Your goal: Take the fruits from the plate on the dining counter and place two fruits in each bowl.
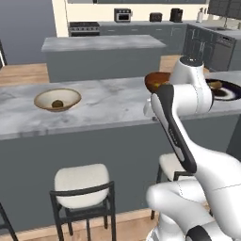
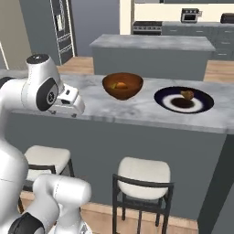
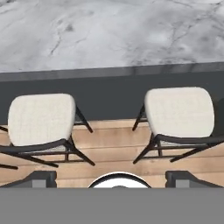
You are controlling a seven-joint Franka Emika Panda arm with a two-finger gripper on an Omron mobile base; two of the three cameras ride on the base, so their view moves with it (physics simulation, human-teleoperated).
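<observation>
End effector [image 3: 112, 177] hung over the counter [image 3: 109, 35] edge, fingers apart, empty. Tan bowl [image 1: 57, 99] at ten o'clock; plate [image 2: 183, 100] at two.

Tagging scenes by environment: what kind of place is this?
Most likely a home kitchen with a dining counter: stools tucked under its marble top, a stove and microwave along the back wall, a second island between.

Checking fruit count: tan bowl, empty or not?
Not empty. The tan bowl on the dining counter holds one dark brown fruit, seen in the left base view. No second fruit shows inside.
</observation>
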